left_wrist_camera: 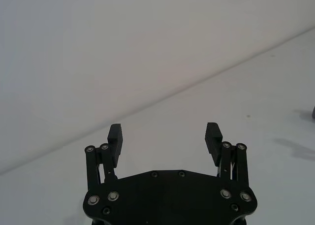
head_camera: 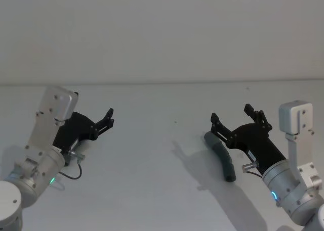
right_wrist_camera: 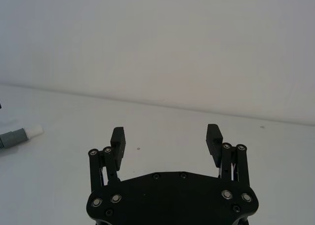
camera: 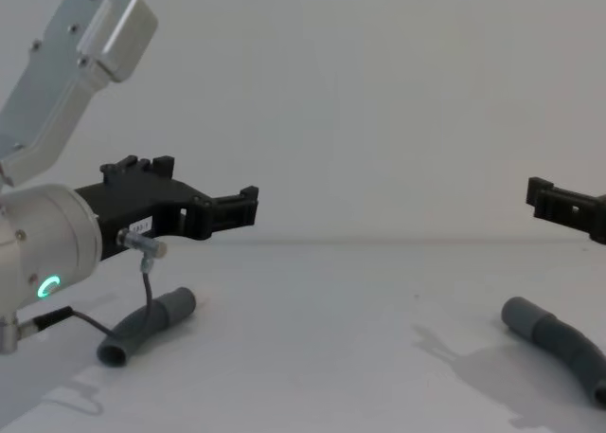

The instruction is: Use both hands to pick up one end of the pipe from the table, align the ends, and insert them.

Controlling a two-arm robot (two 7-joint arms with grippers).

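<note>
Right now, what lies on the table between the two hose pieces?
Nothing: in the chest view, bare table separates the left hose piece from the right hose piece.

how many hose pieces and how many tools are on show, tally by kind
hose pieces: 2, the left hose piece and the right hose piece
tools: 2, the left tool and the right tool, both open
total: 4

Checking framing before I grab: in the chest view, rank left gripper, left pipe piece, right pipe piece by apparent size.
Largest: left gripper, nearest the camera.
Then left pipe piece and right pipe piece look alike; the right one runs off frame, so unranked.
</note>
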